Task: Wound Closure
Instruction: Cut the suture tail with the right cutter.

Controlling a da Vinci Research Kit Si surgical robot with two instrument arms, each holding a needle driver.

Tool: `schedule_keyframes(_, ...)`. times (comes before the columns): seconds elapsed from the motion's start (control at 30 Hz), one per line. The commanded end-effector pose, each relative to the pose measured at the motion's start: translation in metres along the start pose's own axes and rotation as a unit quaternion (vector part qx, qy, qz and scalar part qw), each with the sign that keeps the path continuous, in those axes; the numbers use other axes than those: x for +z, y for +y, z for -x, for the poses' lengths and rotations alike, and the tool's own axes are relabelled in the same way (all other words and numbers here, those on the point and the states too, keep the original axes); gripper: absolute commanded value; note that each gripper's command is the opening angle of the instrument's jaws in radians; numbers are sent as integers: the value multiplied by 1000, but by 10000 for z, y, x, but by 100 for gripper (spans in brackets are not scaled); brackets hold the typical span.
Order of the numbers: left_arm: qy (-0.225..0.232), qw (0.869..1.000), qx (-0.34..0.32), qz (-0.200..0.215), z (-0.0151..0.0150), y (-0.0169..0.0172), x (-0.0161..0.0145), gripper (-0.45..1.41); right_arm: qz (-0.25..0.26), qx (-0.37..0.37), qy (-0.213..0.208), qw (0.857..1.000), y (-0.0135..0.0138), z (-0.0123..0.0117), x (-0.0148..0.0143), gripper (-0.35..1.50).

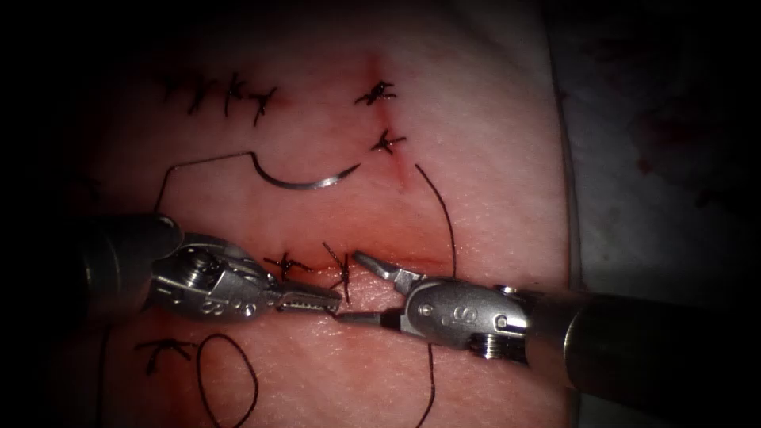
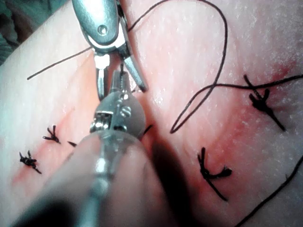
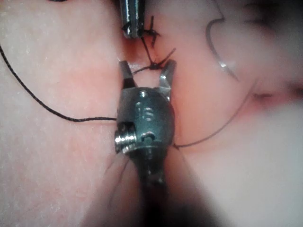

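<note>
Pink tissue (image 1: 333, 372) with red fluid (image 1: 404, 170), black thread (image 1: 448, 214), silver needle (image 1: 305, 182), steel-grey pincers

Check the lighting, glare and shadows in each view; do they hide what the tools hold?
Endoscope view: light pools centrally, edges dark; glare streaks the curved steel needle, lying free on the pink tissue; left tool seems shut on dark thread; right tool open, empty. Left wrist view: its shaft shadows the tissue. Right wrist view: highlights on the right tool's housing.

left tool (image 1: 317, 301) low, reaching in from the left, jaws closed. right tool (image 1: 361, 289) facing it tip to tip, jaws spread wide.
</note>
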Motion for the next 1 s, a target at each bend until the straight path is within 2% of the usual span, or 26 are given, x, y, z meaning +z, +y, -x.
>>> schedule_keyframes(0.03,2,1000,1,0,4,-2,7,-45,0,-2,4,1000,-1,-1,14,128)
schedule_keyframes(0.33,7,1000,0,0,-7,-1,7,-45,4,-18,12,1000,-7,-7,30,130)
schedule_keyframes(0.63,6,1000,-10,1,-13,-1,7,-45,7,-52,27,998,-13,-14,48,121)
schedule_keyframes(1.0,7,1000,-16,1,-16,-1,7,-45,0,-55,67,996,-19,-24,57,121)
